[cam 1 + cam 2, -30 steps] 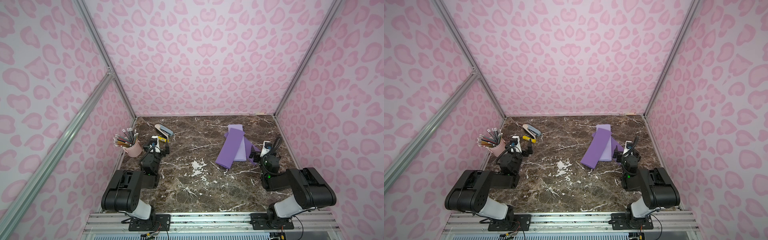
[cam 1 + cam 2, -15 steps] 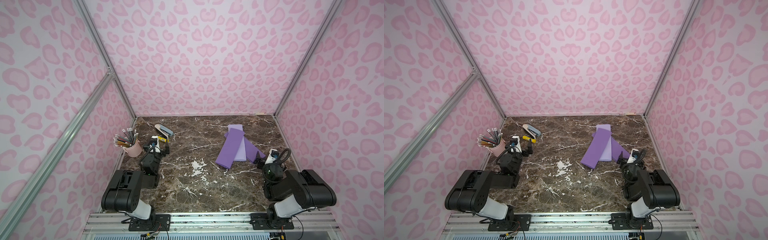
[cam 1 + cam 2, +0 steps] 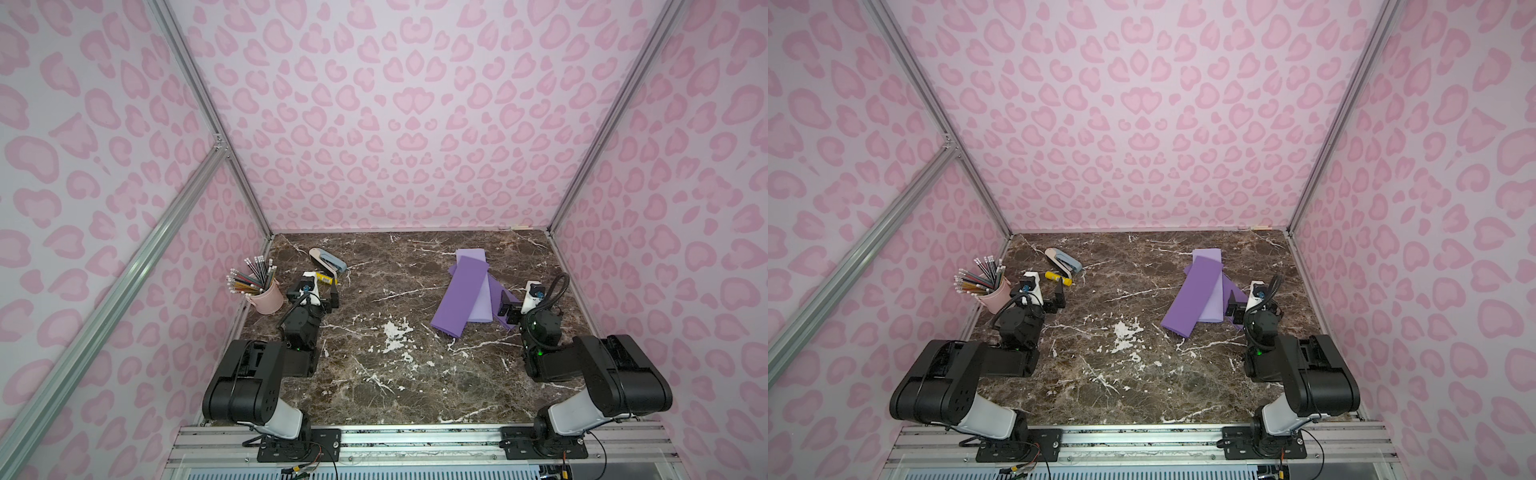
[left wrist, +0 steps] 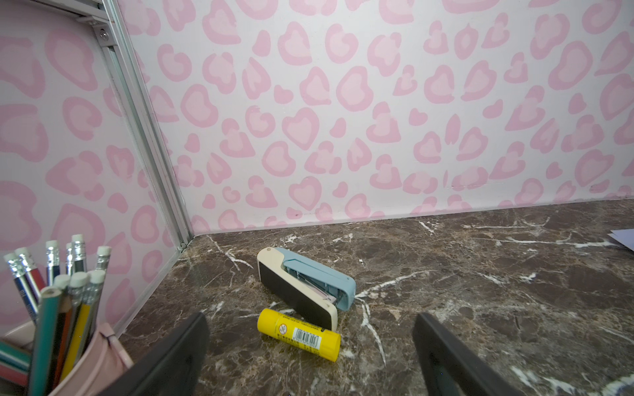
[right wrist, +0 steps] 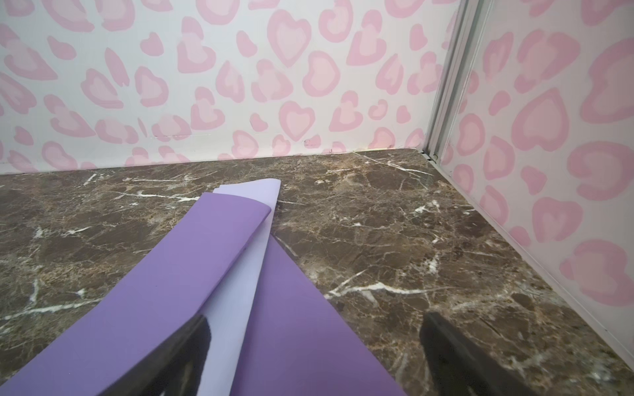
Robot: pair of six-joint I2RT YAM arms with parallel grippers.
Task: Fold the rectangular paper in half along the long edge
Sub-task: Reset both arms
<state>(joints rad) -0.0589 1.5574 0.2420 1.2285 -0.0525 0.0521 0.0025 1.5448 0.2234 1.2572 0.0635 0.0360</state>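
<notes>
Left gripper point(image 3: 312, 296) wide, empty, well above worktop point(image 3: 395, 374). Pencil cup point(image 3: 268, 297) at its left; glue stick point(image 4: 298, 334) and stapler point(image 4: 308, 284) just ahead. Right gripper point(image 5: 315, 322) wide, empty. Purple paper point(image 3: 459, 295), overlapping layers, lies ahead; inner finger over its near end.

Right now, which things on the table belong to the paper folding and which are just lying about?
For the job: overlapping purple papers.
Lying about: stapler, yellow glue stick, pink pencil cup.
</notes>
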